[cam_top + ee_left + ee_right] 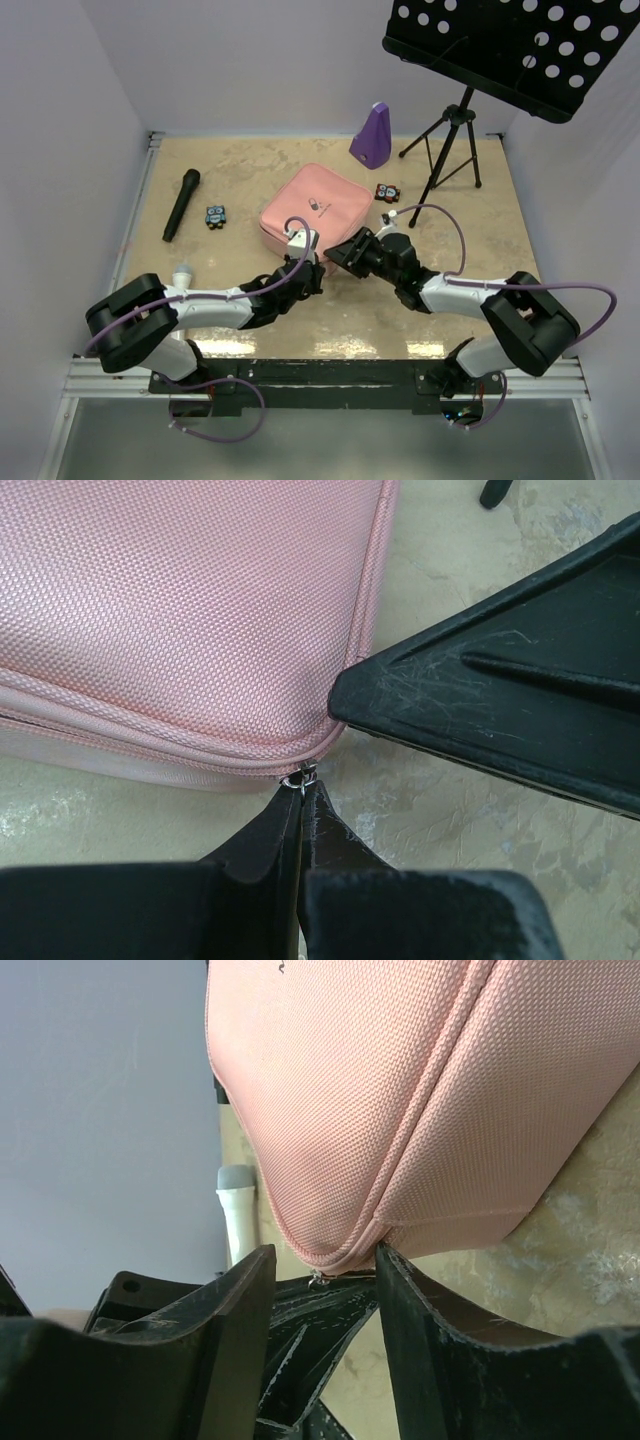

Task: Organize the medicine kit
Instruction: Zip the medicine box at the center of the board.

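The pink medicine kit (312, 215) lies flat with its lid closed in the middle of the table (250, 160). My left claw (302, 792) is pinched tight on the little metal zip pull (300, 778) at the kit's near corner. My right claw (325, 1252) is partly open, with one finger on each side of that same corner.

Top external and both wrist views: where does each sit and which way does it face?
Top external: above and behind the robot, facing down onto the table; left arm and right arm reach the medicine kit.
Left wrist: on its arm, facing along the left tool, shut on the zip pull at the kit's corner.
Right wrist: facing along the open right tool straddling that corner.
Shared: both wrist views show that corner.
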You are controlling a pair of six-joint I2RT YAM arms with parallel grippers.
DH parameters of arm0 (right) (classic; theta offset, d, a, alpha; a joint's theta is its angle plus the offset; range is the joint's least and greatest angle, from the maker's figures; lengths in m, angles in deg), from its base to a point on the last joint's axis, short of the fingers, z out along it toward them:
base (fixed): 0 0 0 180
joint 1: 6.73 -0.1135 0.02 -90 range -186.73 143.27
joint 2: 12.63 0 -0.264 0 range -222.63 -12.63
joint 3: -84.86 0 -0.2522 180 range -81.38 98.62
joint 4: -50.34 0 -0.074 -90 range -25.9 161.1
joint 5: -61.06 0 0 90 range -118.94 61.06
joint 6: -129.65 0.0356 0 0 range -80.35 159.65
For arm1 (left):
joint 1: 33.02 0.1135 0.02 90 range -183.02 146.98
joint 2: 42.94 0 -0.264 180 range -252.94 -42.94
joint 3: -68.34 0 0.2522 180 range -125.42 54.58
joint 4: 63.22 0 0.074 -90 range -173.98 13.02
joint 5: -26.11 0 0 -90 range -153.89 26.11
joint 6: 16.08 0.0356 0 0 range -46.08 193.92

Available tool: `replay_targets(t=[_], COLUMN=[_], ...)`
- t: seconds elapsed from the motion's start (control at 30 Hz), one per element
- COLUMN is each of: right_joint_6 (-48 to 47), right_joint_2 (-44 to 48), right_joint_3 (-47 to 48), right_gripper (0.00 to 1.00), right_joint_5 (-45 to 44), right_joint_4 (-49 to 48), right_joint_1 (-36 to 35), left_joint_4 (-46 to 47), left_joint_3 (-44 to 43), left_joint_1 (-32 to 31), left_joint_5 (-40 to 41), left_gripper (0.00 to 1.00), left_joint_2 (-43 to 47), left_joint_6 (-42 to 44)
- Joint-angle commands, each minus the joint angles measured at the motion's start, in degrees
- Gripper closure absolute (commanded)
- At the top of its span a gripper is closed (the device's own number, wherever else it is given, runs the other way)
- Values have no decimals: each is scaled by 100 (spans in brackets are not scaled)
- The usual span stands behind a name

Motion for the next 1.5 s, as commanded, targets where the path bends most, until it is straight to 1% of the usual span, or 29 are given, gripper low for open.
replay_targets(t=[0.0, 0.13, 0.3, 0.47, 0.6, 0.83, 1.0, 1.07, 1.27, 1.33, 1.47], right_joint_6=[-44, -70, -106, -132, -62, -18, -9, 26, 35, 35, 17], right_joint_2=[13, 179, 355, 434, 426, 57, -215, -268, -444, -462, -418], right_joint_3=[99, 20, -59, -147, -226, 81, 196, 170, 143, 108, 99], right_gripper=[48, 44, 41, 42, 43, 43, 46, 50, 89, 99, 100], right_joint_5=[-114, -105, -150, -176, -202, -150, -27, 0, 149, 149, 114], right_joint_4=[266, 380, 520, 609, 433, 257, 126, 20, -77, -77, -24], right_joint_1=[31, 40, 40, 66, 110, 189, 198, 207, 225, 233, 225], left_joint_4=[667, 667, 649, 640, 667, 869, 930, 948, 1010, 1010, 1018], left_joint_3=[-40, -40, -31, -13, -5, 31, 4, 13, 22, 22, 83], left_joint_1=[-69, -69, -69, -69, -69, -69, -78, -78, -78, -78, -78], left_joint_5=[-155, -137, -102, -58, -137, -365, -436, -453, -489, -480, -445], left_gripper=[100, 100, 100, 100, 100, 100, 100, 100, 100, 100, 100], left_joint_2=[47, 30, 21, 47, 47, -32, -84, -102, -120, -120, -85], left_joint_6=[81, 73, 73, 73, 55, 64, 81, 82, 117, 117, 99])
